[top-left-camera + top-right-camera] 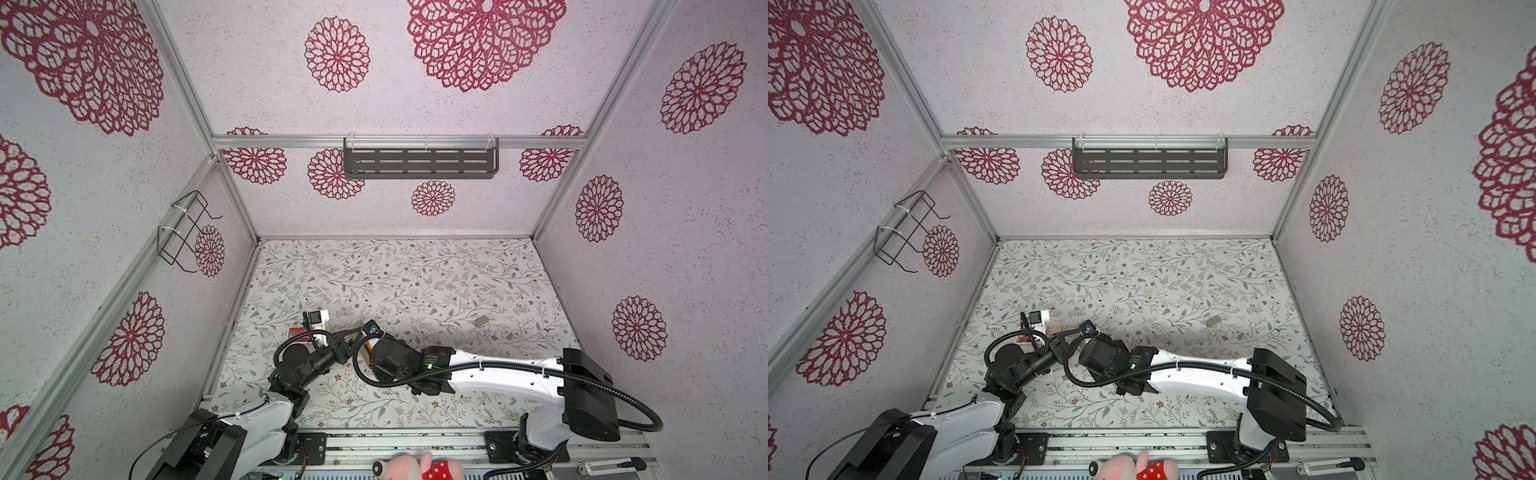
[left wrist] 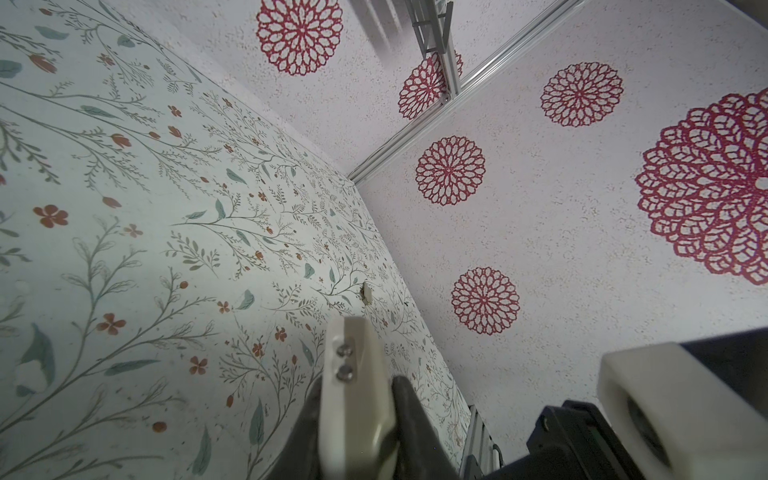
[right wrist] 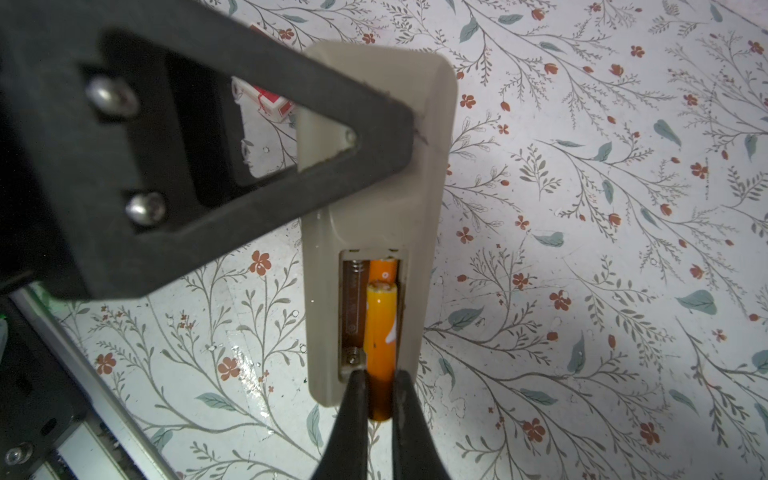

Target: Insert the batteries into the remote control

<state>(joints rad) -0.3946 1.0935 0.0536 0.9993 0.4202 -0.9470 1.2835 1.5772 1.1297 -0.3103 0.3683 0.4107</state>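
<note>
The remote control [image 3: 374,216] is beige and lies back up well above the floral table, with its battery bay open. My left gripper [image 2: 357,386] is shut on the remote's far end, and one of its black fingers [image 3: 374,137] crosses that end. One of the orange batteries [image 3: 384,269] lies in one slot of the bay. The slot beside it [image 3: 353,309] shows bare metal contacts. My right gripper [image 3: 379,376] is shut on a second orange battery [image 3: 380,324], which is tilted over the seated one with its rear end past the remote's edge. In both top views the two grippers [image 1: 351,334] [image 1: 365,348] meet at the table's left front.
A red printed card box [image 3: 270,102] [image 1: 297,332] lies just beyond the remote. A small tan block [image 1: 482,321] [image 2: 367,293] sits to the right. A dark shelf [image 1: 419,162] hangs on the back wall and a wire basket [image 1: 187,232] on the left wall. A plush toy [image 1: 419,467] lies at the front rail.
</note>
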